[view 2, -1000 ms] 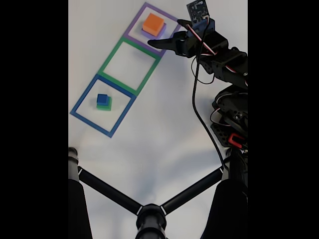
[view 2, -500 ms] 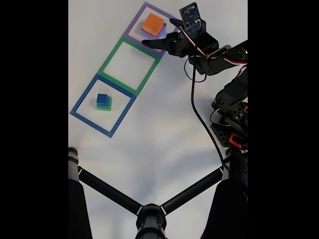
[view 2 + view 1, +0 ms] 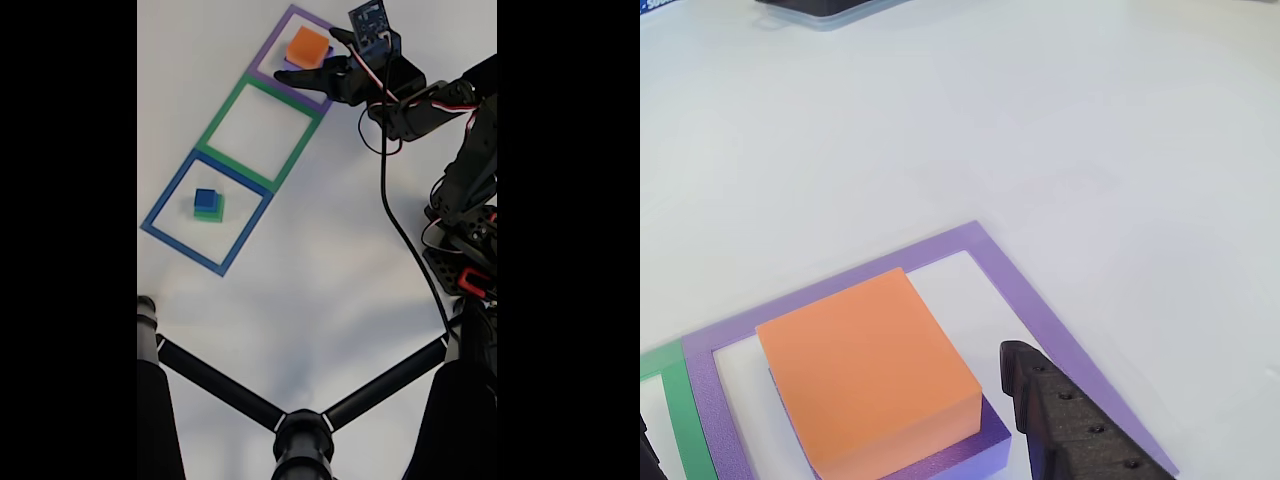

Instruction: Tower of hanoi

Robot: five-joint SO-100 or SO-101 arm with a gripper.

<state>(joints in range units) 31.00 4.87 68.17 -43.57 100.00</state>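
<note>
The gripper (image 3: 312, 60), jaws spread, flanks the orange block (image 3: 307, 46) at the purple block's (image 3: 960, 450) three o'clock.

Bright, even light; soft, slightly blurry frames

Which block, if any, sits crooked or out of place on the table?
Nothing stands out. The orange block lies flat on the purple block inside the purple outline; the blue block rests on the green block inside the blue outline. The tool touches neither stack.
</note>
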